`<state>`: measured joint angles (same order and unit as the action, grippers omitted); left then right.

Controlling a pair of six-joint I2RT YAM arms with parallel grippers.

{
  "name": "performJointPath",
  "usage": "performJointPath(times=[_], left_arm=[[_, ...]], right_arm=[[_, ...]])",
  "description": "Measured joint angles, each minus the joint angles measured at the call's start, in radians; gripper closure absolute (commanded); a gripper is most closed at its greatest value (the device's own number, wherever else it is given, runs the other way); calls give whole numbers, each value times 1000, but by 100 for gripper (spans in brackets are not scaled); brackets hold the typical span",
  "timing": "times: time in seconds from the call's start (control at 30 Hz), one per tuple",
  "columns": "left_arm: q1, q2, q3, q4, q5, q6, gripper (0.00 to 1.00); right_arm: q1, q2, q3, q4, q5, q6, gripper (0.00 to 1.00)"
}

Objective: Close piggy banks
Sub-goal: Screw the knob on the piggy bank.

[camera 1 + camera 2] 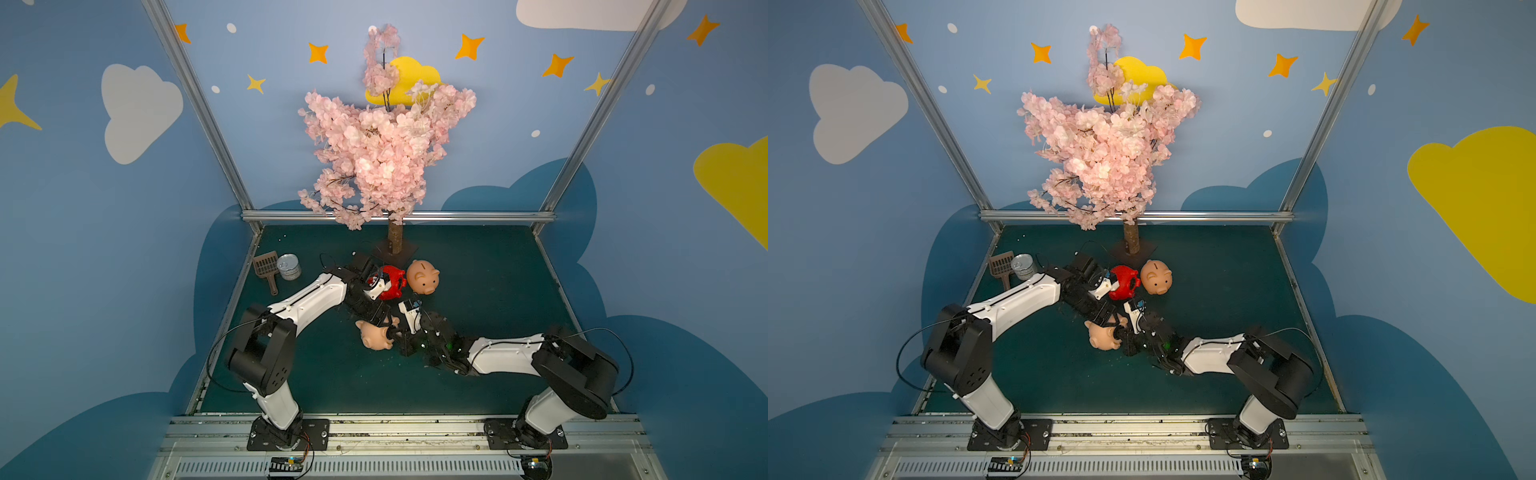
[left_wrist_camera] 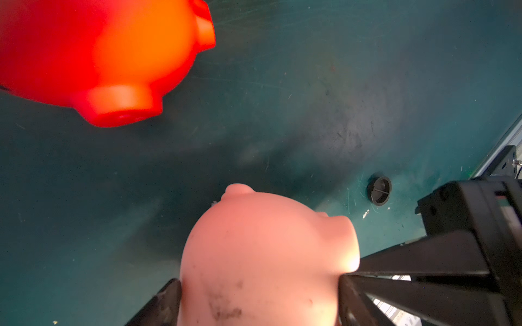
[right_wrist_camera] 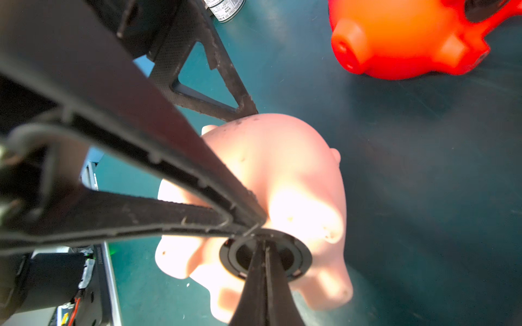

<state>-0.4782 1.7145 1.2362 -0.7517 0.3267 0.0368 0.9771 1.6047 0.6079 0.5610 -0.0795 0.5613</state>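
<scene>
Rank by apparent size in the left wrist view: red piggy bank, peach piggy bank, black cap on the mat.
Tied first: red piggy bank and peach piggy bank, both cropped by the frame and near the camera, so unranked.
Smallest: black cap.

right gripper (image 3: pixel 260 230) tips pressed together at the rim of the black plug (image 3: pixel 299 258) set in the belly of the peach-pink pig (image 3: pixel 282 169); a left gripper finger (image 3: pixel 217 96) touches the pig's far side; the red pig (image 3: pixel 401 36) lies apart on the green mat (image 3: pixel 423 183); a tin can (image 3: pixel 226 10) shows at the frame's edge
</scene>
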Motion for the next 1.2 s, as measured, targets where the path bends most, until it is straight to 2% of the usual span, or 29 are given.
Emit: performJointPath(times=[0.67,1.2], left_arm=[[0,0,0,3,0,0,19],[0,0,1,8,-10,0,18]], right_arm=[[-62,11,31,-50,-142,200,100],[-85,25,63,-89,-207,341,100]])
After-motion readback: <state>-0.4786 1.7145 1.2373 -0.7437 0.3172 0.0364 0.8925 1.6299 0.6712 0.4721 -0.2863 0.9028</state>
